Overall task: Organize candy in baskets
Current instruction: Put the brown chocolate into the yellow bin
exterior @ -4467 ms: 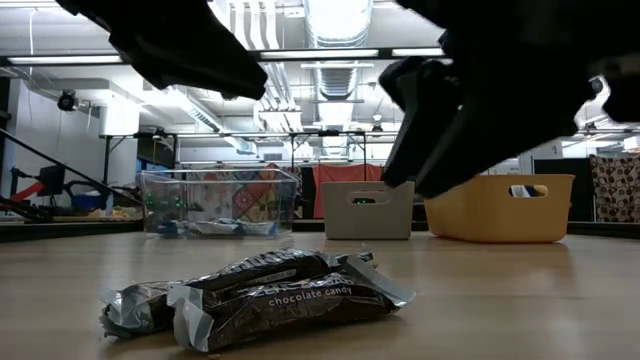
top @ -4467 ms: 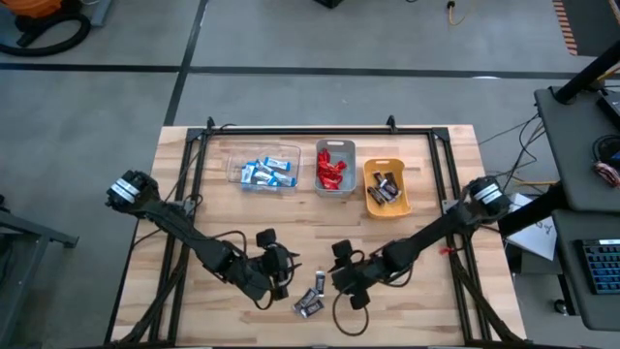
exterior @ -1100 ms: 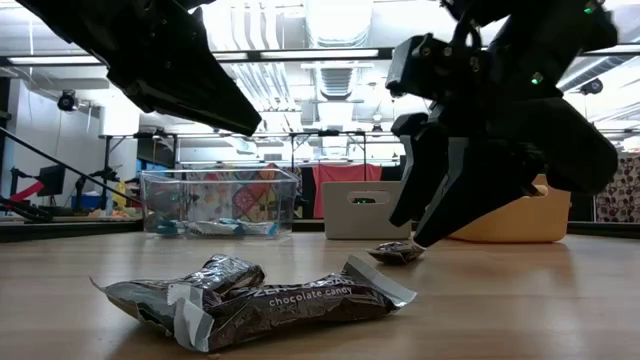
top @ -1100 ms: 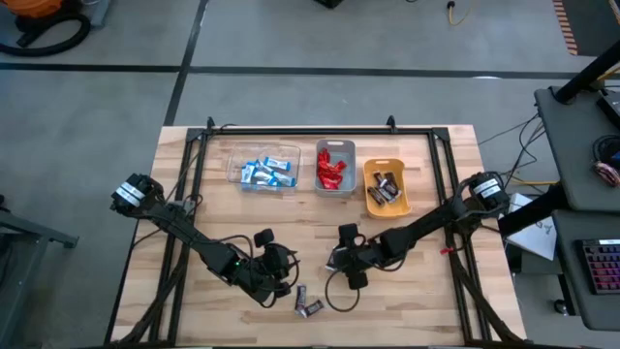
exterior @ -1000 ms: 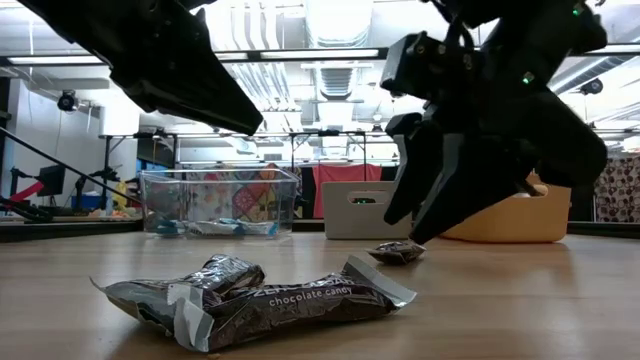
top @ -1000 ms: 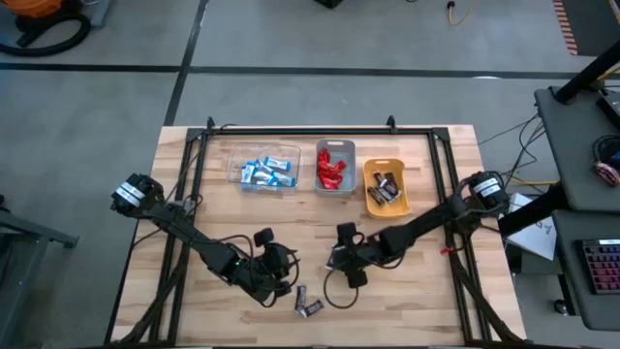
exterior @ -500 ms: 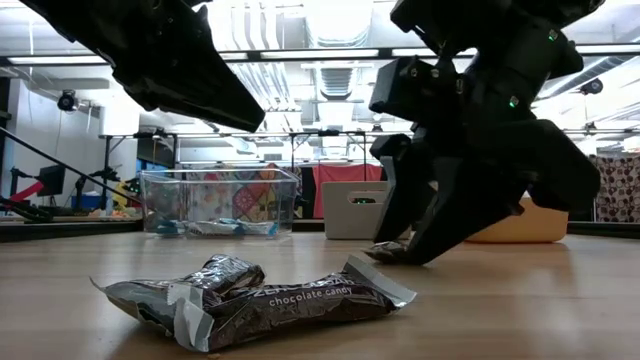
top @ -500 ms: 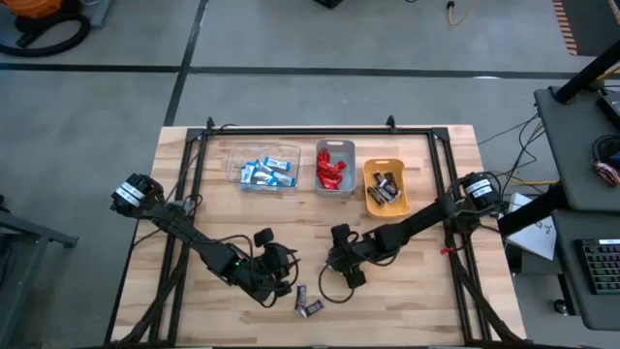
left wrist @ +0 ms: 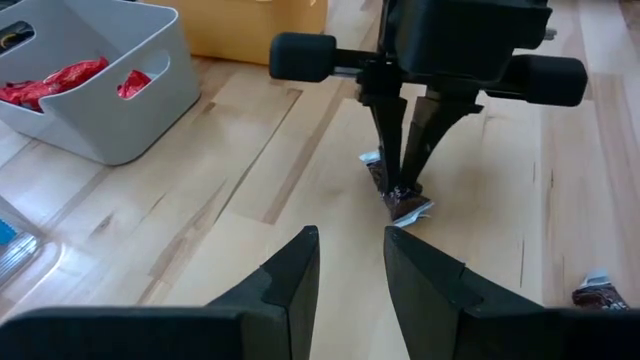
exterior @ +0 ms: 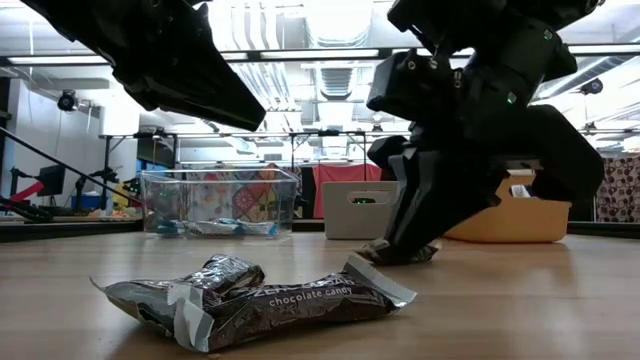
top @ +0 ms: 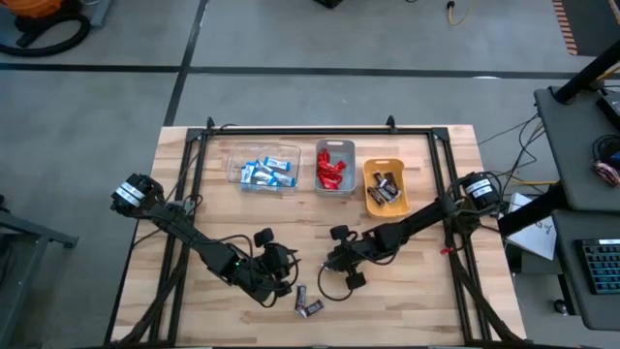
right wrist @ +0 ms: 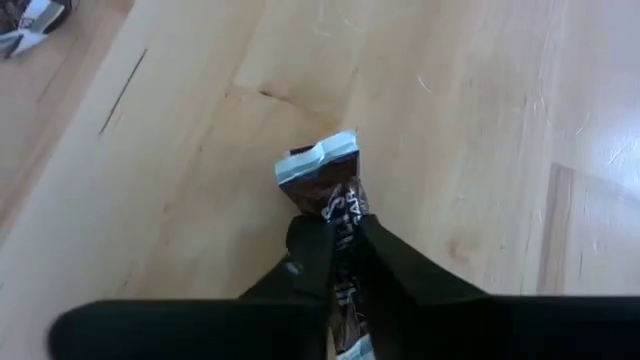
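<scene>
Now right gripper (right wrist: 340,235) pinched on a dark brown candy bar (right wrist: 330,190) at table centre, left gripper (left wrist: 350,265) parted and empty at its eight o'clock, two brown bars (top: 308,303) at six o'clock, three baskets (top: 336,168) at twelve

Low view: right gripper (exterior: 405,245) hides most of the dark bar (exterior: 398,252) it pinches; only wrapper ends show. It also covers part of the orange-yellow bin (exterior: 510,222) and one end of the grey-blue bin (exterior: 362,210). Left arm cut off by top edge, its gripper in frame.

Right wrist view: fingers cover the bar's mid section (right wrist: 333,195); near end runs off the bottom edge. A 2nd candy (right wrist: 28,22) is clipped at the corner, kind can't tell.

Left wrist view: a brown piece (left wrist: 598,294) cut by the edge.

High view: wrapper print too small to read.
</scene>
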